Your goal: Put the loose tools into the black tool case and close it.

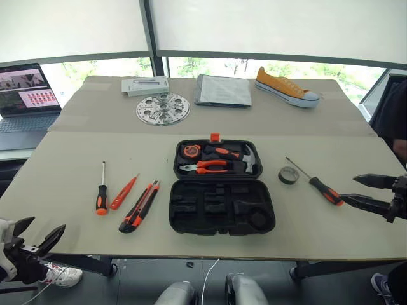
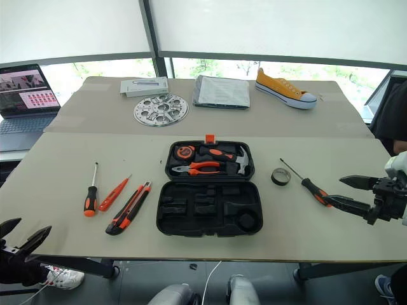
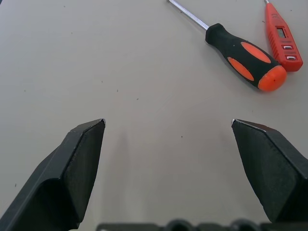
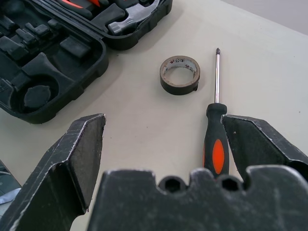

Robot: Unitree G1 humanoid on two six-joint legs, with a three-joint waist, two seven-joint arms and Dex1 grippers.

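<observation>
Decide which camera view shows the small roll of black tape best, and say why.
The right wrist view: the small roll of black tape sits close up, its pale inner ring plain. Both eye views show it small, between the open black tool case and a screwdriver.

black wedge-shaped fingers [image 3: 72,178], scuffed edges; white left wrist housing [image 1: 5,248].

A laptop [image 1: 25,95] is sitting open at the far left edge of the worktop [image 1: 63,171], its screen glowing with pink thumbnails. Along the far side a flat grey box [image 1: 145,85] is lying just behind a round perforated metal disc [image 1: 163,108]. A grey folded packet [image 1: 222,90] is resting near mid-back, with an orange sneaker [image 1: 286,88] lying further right. A small roll of dark tape [image 1: 288,175] is lying flat at the right.
</observation>
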